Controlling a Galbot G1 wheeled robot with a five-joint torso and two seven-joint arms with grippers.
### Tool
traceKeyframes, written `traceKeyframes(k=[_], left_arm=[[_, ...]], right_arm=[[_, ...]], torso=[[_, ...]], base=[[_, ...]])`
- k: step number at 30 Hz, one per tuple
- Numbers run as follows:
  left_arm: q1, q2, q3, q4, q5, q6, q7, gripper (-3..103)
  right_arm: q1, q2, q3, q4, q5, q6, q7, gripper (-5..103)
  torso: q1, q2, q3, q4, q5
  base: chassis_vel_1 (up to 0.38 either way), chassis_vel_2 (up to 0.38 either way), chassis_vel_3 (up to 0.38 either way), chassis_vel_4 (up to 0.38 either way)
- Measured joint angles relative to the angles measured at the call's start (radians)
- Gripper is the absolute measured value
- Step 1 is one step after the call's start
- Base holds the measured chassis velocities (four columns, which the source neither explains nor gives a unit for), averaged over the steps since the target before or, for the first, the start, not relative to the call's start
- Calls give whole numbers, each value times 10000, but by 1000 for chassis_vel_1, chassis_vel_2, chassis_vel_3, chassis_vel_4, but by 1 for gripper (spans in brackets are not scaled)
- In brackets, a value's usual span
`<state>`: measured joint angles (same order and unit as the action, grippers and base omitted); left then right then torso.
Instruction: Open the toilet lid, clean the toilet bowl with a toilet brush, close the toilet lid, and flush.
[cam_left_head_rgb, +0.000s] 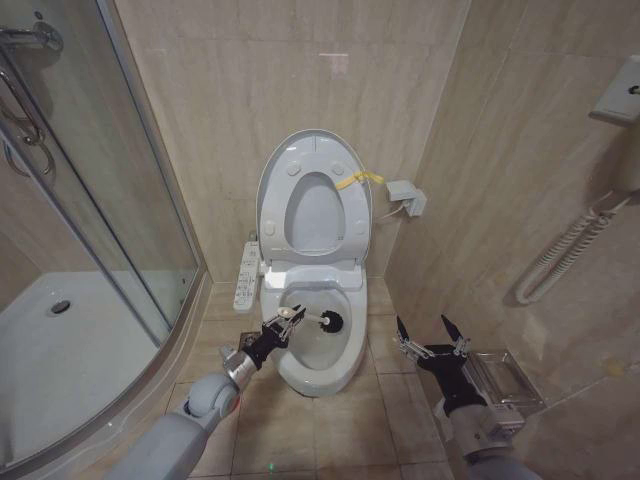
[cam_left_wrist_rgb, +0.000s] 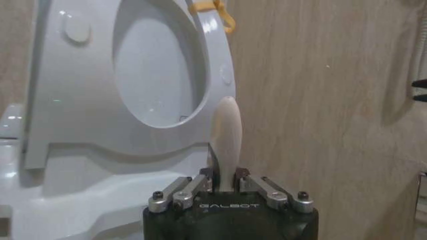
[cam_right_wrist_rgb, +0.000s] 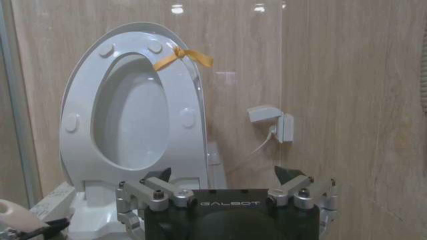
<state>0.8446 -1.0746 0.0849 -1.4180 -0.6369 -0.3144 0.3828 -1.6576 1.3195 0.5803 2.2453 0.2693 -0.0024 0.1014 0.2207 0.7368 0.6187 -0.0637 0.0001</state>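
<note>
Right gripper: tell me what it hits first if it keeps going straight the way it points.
Likely the tiled wall beside the raised toilet lid; the open right gripper has nothing nearer ahead, though depth is unclear.

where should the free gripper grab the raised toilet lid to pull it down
Likely the yellow strap at the top edge of the toilet lid, coming from the robot's right, where the open right gripper waits. The lid stands upright against the wall, so its smooth face offers little to pinch. The left gripper holds the toilet brush.

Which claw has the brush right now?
The left claw, shut on the slim white-handled toilet brush over the white ceramic bowl; the right claw hangs open, empty.
</note>
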Motion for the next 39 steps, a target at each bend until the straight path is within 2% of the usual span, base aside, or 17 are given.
traceKeyframes(k=[7,12,16,26,32,39], left_arm=[[-659,-259,755,340,-29,126,24,18],[-967,-471,1539,465,-65,169,-121,18],[-1016,-689,1733,512,25,226,-79,18],[-1083,-580,1771,312,74,293,184,19],[-828,-262,1390,-456,168,295,239,20],[-443,-120,677,-421,386,-229,256,16]], right_arm=[[0,0,0,0,1,0,0,100],[0,0,0,0,1,0,0,100],[0,0,0,0,1,0,0,100],[0,0,0,0,1,0,0,100],[0,0,0,0,1,0,0,100],[0,0,0,0,1,0,0,100]], torso=[[0,0,0,-3,0],[-1,1,-2,9,5],[-1,1,-3,3,4],[0,0,0,-5,0],[0,0,0,-9,-5],[0,0,0,-5,-3]], base=[[0,0,0,0],[0,0,0,0],[0,0,0,0],[0,0,0,0],[0,0,0,0],[0,0,0,0]])
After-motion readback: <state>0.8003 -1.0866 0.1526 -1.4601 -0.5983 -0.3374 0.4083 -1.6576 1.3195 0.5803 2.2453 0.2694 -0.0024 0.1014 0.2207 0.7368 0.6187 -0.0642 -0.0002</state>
